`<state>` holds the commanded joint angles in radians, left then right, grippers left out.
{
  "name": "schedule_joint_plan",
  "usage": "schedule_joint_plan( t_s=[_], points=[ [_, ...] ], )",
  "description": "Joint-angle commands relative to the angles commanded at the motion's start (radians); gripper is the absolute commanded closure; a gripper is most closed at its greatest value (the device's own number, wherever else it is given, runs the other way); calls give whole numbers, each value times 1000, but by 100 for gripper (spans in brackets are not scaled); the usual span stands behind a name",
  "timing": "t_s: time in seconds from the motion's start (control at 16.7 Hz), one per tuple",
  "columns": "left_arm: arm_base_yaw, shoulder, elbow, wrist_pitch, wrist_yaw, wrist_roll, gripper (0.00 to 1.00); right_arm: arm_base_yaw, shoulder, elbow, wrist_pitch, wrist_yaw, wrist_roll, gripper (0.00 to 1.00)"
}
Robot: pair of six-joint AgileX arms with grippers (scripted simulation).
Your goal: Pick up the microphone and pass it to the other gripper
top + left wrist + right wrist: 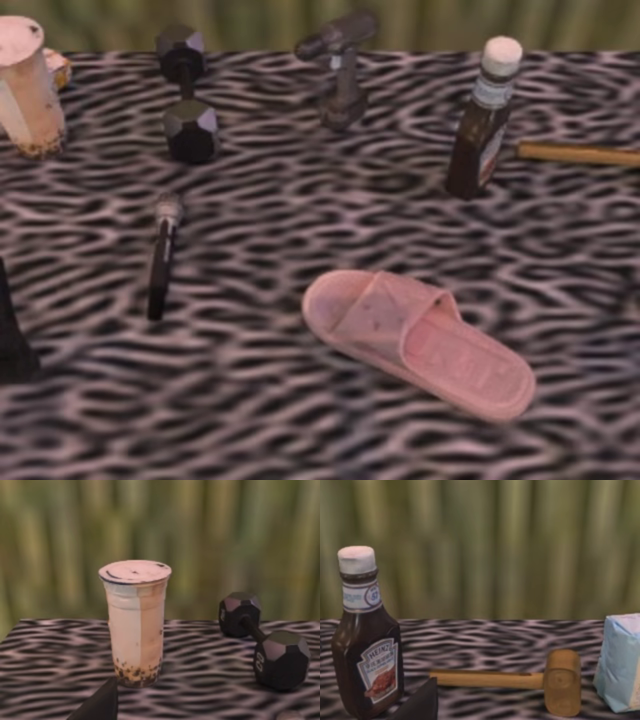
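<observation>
Microphone untouched on the bench, both arms parked

The microphone lies flat at the bench's left, mesh head toward the dumbbell just beyond it, well apart from the pink slipper. A dark bit of the left arm sits at the left edge. I cannot tell whether either tool is released or clenched

The sauce bottle bears "HEINZ" on its front label and "57" on its neck band (smaller print is unreadable).
</observation>
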<state>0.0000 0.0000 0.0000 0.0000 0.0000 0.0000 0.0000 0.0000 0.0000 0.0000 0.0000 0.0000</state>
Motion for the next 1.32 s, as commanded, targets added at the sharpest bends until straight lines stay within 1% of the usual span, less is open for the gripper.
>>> schedule_joint_plan(
  t_s=[0.24, 0.48, 0.66, 1.02, 1.32],
  points=[
    [-6, 30, 30, -18, 3, -4, 0, 0, 0, 0, 0, 0, 0, 0],
    [-31, 219, 194, -117, 12, -26, 0, 0, 0, 0, 0, 0, 0, 0],
    [-57, 471, 377, -233, 20, -50, 0, 0, 0, 0, 0, 0, 0, 0],
    [-118, 1115, 789, -516, 36, -105, 0, 0, 0, 0, 0, 0, 0, 0],
    [-167, 1565, 1110, -734, 51, -148, 0, 0, 0, 0, 0, 0, 0, 0]
  ],
)
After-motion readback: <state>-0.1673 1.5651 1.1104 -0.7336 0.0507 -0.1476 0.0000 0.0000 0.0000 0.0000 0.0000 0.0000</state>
